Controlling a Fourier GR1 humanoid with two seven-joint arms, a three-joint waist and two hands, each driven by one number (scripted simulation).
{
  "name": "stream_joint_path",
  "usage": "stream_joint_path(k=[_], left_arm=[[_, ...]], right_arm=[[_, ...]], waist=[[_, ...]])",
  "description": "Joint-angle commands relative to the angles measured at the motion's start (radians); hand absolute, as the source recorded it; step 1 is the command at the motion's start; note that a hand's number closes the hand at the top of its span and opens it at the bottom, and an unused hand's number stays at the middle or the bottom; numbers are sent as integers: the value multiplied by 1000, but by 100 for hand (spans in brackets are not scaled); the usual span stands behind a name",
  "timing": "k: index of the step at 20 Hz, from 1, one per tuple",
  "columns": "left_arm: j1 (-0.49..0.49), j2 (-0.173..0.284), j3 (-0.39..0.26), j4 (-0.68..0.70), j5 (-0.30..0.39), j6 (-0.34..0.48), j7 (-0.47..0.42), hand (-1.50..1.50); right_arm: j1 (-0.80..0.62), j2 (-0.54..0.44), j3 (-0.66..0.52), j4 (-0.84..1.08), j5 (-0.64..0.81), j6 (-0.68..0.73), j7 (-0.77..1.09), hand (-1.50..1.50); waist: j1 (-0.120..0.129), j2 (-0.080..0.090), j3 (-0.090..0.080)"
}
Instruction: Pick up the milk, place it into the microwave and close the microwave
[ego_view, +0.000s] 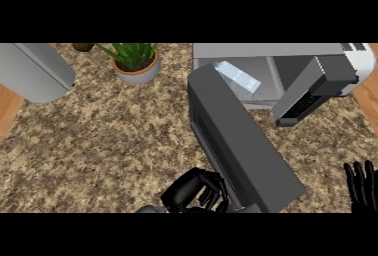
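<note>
Down at the lower edge, the left hand (193, 192) sits with its fingers curled in, right against the outer face of the microwave door (240, 150), near the door's free end; nothing shows inside that curl, so it reads as clenched on nothing, knuckles touching or just beside the panel. The door itself swings wide open, a long dark slab running from the microwave (295, 60) at the top down toward the hand. Inside the pale cavity, there's the milk (238, 76), a light carton lying tilted near the left of the opening, just behind the door's hinge end. A dark slatted piece (314, 90) stands slanted at the right side of the cavity. Over at the right edge, the right hand (362, 182) rests with fingers straight and pointing up, released, holding nothing, well apart from the door. On the speckled counter (111, 140), a potted plant (135, 62) stands at the top, and a grey rounded appliance (33, 70) sits in the upper left corner.
</note>
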Motion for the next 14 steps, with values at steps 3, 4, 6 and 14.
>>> stream_joint_path(k=[3, 4, 6, 14], left_arm=[[-146, -14, -241, 136, 149, 229, 1, 150], [-191, -14, -230, 149, 173, 224, 2, 150], [-255, -14, -232, 157, 233, 258, 10, 150], [-385, -13, -238, 164, 362, 390, 61, 150]], right_arm=[[22, -19, 13, -112, -54, 52, 55, -150], [64, -42, 19, -167, -70, 87, 76, -150], [65, -23, 39, -232, -55, 48, 112, -150], [50, -86, 41, -273, -67, 102, 142, -150]], waist=[[-42, 9, -1], [-51, 8, -2], [-60, 11, -3], [-150, 27, -4]])
